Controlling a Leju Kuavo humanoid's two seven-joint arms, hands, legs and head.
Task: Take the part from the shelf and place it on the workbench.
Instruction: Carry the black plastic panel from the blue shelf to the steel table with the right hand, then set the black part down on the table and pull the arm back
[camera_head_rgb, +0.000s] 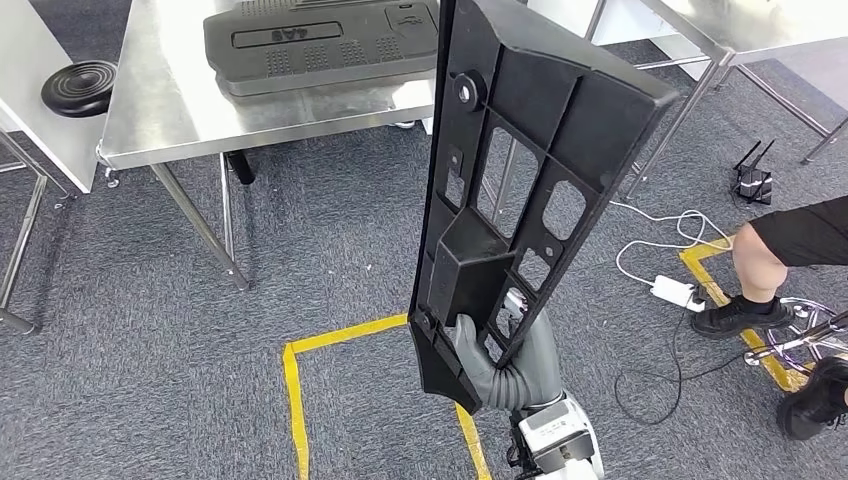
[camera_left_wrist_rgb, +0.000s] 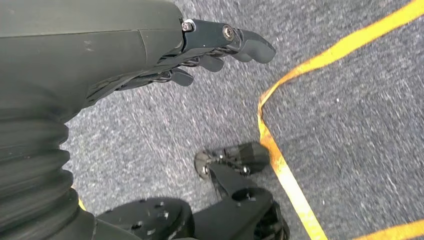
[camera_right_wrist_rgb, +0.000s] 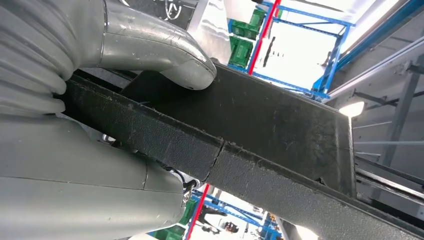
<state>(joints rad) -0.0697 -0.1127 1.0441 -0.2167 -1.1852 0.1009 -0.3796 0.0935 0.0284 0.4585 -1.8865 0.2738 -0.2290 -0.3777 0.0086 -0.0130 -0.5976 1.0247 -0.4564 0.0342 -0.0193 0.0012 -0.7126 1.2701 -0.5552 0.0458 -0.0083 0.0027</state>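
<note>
The part (camera_head_rgb: 520, 180), a long black ribbed panel, stands upright in our right hand (camera_head_rgb: 505, 365), gripped at its lower end, short of the steel workbench (camera_head_rgb: 170, 100). Our left hand (camera_left_wrist_rgb: 200, 55) hangs empty, fingers loosely extended.

A grey carpet (camera_head_rgb: 300, 250) covers the floor, marked with yellow tape (camera_head_rgb: 300, 360) in an angular outline. A steel table (camera_head_rgb: 160, 110) stands ahead, carrying a flat black moulded panel (camera_head_rgb: 320, 45). To its left, beside a white panel (camera_head_rgb: 30, 100), stands a stool with a round black seat (camera_head_rgb: 78, 86). At the right, a person's leg in a black shoe (camera_head_rgb: 735, 315) stands near a white power strip (camera_head_rgb: 678, 292) with its white cable (camera_head_rgb: 650, 235); a small black router (camera_head_rgb: 752, 180) sits on the carpet beyond.
</note>
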